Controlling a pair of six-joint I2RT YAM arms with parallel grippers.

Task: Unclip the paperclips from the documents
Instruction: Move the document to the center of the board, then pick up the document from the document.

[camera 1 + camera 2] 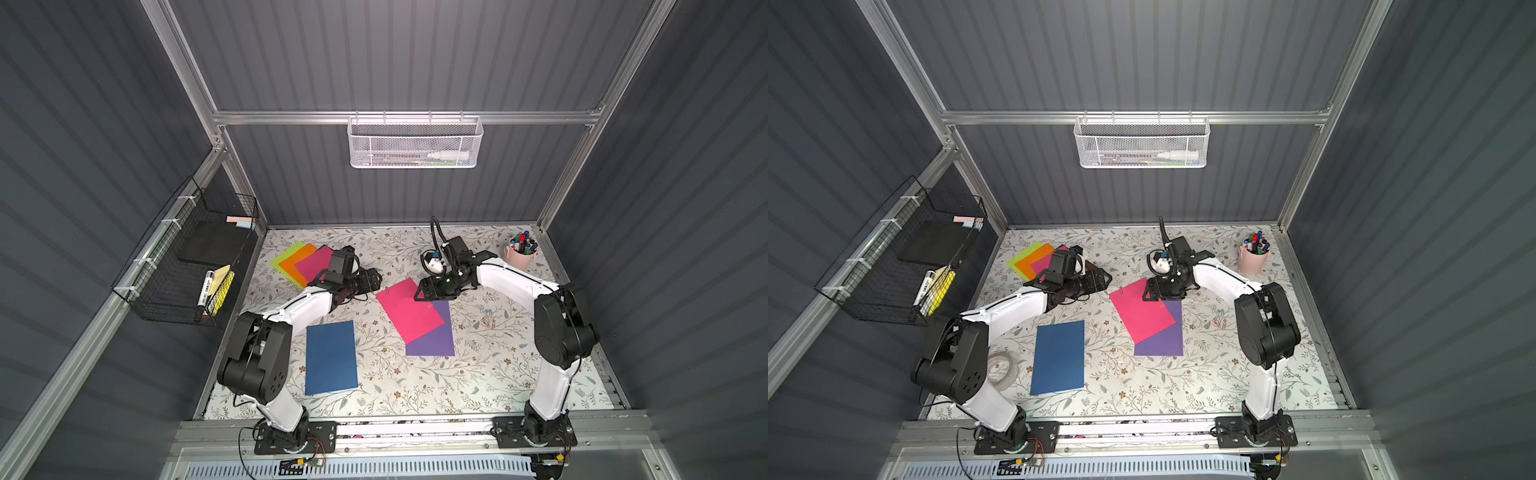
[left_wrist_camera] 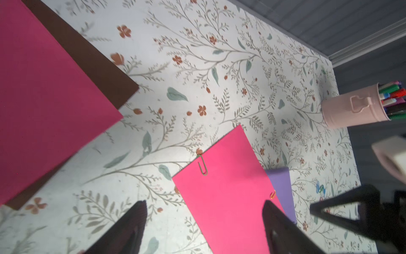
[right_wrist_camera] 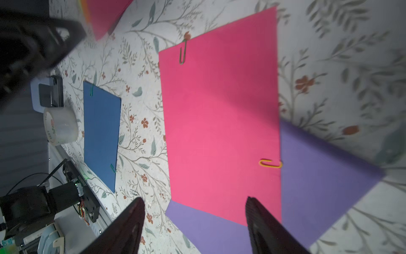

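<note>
Our right gripper (image 3: 195, 199) hangs released, its two dark tapered fingers spread wide with nothing between them. It is poised over the upper right edge of the hot-pink sheet (image 1: 409, 313), just right of centre in both top views. Our left gripper (image 2: 204, 203) is likewise splayed and empty. It hovers left of centre above the tabletop (image 1: 415, 386), a matte surface printed with leafy sprigs and rust flowers. The pink sheet is a smooth rectangle lying askew across a purple sheet (image 1: 436, 340). A green bent-wire paperclip (image 3: 183, 53) sits near its upper left corner, and a yellow paperclip (image 3: 270, 163) sits on its long edge where the purple begins. Lower left of centre lies a navy sheet (image 1: 331, 357) carrying two small green clips (image 3: 91, 90). A fan of lime, orange and pink sheets (image 1: 299, 264) over a brown sheet (image 2: 87, 55) occupies the table's upper left. Loose paperclips (image 1: 487, 316) lie right of the purple sheet, and a pink metal bucket of markers (image 1: 519, 257) stands upper right.
</note>
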